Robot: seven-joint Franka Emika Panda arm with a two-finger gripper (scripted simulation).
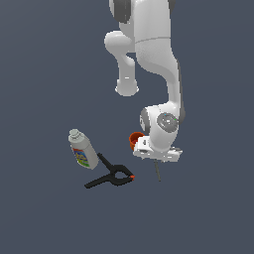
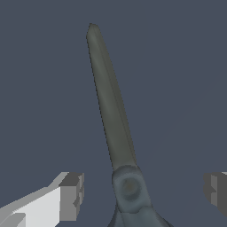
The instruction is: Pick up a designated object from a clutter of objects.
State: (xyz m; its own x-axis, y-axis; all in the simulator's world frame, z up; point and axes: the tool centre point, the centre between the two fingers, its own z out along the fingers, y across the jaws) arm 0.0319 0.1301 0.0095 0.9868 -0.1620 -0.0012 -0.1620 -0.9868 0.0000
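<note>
The scissors fill the wrist view: thin grey blades, closed together, run away from the pivot screw, and the handles are cut off at the frame edge. My gripper is open, with one finger on each side of the pivot and a gap to the metal on both sides. In the exterior view my gripper hangs low over the floor, and only the grey blade tip of the scissors sticks out from under it.
A small orange cup stands just behind the hand, toward the exterior view's left. A black spring clamp with orange tips lies further left, and a white bottle with a colourful label lies beside it.
</note>
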